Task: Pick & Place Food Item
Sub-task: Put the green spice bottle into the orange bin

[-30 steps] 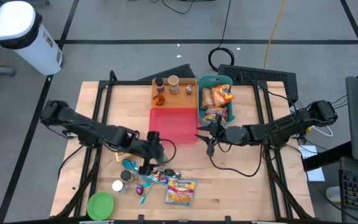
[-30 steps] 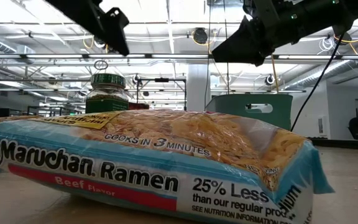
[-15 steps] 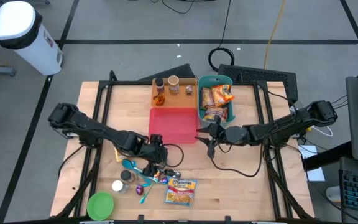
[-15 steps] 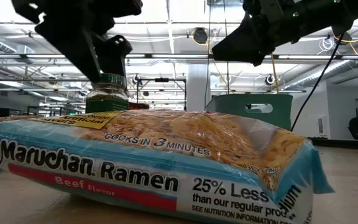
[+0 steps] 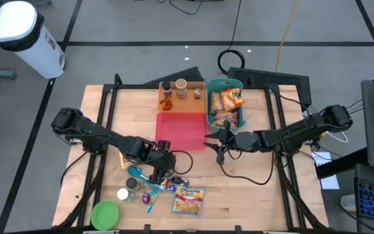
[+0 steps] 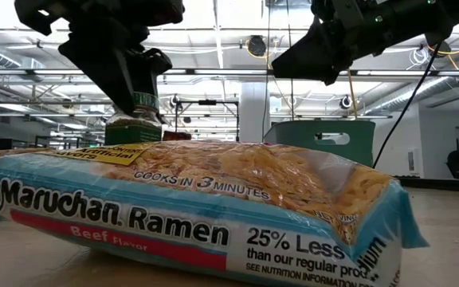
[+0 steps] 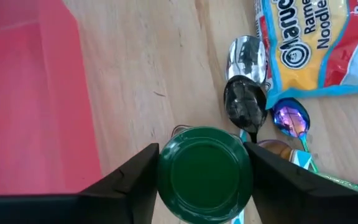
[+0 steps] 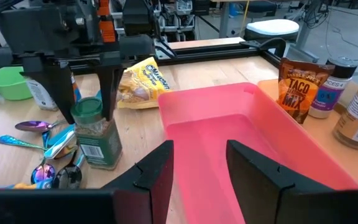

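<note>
A glass spice jar with a green lid (image 7: 204, 165) stands upright on the table beside several spoons (image 7: 246, 99). It also shows in the right wrist view (image 8: 94, 134) and the low view (image 6: 134, 119). My left gripper (image 5: 163, 166) is closed on the jar's lid and points down. One finger (image 7: 138, 177) stands on each side of the lid touching it, as the right wrist view (image 8: 82, 93) shows. My right gripper (image 5: 216, 144) is open and empty, above the near right corner of the red tray (image 5: 182, 130). A ramen packet (image 5: 189, 199) lies flat near the front edge.
A teal basket (image 5: 224, 104) of snack packets stands at the far right of the tray. Bottles (image 5: 174, 91) stand behind the tray. A green bowl (image 5: 104, 213) and a small white tub (image 5: 123, 194) sit at the front left. Cables run under both arms.
My left gripper has gone down from well above the jar. Its fingers now stand on either side of the green lid. The jar has stayed where it was.
</note>
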`<act>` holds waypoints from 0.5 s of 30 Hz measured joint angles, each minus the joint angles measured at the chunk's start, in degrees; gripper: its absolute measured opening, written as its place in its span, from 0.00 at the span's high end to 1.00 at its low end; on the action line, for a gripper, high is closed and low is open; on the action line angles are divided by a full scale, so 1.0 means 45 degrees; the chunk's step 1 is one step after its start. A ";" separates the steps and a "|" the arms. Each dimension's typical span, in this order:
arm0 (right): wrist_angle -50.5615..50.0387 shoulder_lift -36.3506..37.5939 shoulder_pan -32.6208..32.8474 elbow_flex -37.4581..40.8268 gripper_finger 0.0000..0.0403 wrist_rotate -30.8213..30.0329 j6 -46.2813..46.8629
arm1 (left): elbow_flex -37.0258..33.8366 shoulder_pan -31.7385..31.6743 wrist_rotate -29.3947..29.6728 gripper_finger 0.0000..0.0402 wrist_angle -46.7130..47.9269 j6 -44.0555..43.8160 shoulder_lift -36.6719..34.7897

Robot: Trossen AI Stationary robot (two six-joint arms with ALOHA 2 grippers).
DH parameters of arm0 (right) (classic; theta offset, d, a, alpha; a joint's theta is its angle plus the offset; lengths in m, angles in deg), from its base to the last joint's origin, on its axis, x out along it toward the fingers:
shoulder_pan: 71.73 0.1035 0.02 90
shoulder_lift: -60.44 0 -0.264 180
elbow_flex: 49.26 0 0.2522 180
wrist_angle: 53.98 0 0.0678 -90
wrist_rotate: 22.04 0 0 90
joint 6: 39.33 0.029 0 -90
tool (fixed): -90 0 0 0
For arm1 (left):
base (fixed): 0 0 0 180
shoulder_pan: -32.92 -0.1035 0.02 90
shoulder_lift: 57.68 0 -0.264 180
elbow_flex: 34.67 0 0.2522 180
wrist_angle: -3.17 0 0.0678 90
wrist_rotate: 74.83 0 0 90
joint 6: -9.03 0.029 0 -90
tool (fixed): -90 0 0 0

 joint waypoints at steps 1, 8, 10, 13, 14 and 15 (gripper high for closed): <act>0.0000 0.0000 0.0000 0.0000 0.65 0.0000 -0.0004 | 0.0000 -0.0024 0.0023 0.48 -0.0015 -0.0017 0.0000; 0.0000 0.0000 0.0000 0.0000 0.65 -0.0002 -0.0003 | 0.0531 -0.0382 0.0027 0.48 0.0414 -0.0728 -0.0527; 0.0000 0.0000 0.0000 0.0000 0.65 -0.0002 -0.0005 | 0.1220 -0.0527 0.0122 0.48 0.0898 -0.0958 -0.0747; -0.0004 0.0000 0.0000 0.0000 0.65 -0.0002 -0.0005 | 0.2470 -0.0910 0.0614 0.48 0.1698 -0.1423 -0.0959; -0.0005 0.0000 0.0000 0.0000 0.65 -0.0001 -0.0005 | 0.2909 -0.1103 0.0901 0.48 0.1978 -0.1472 -0.0971; 0.0000 0.0000 0.0000 0.0000 0.65 -0.0002 -0.0005 | 0.3373 -0.1325 0.1251 0.48 0.2289 -0.1443 -0.0971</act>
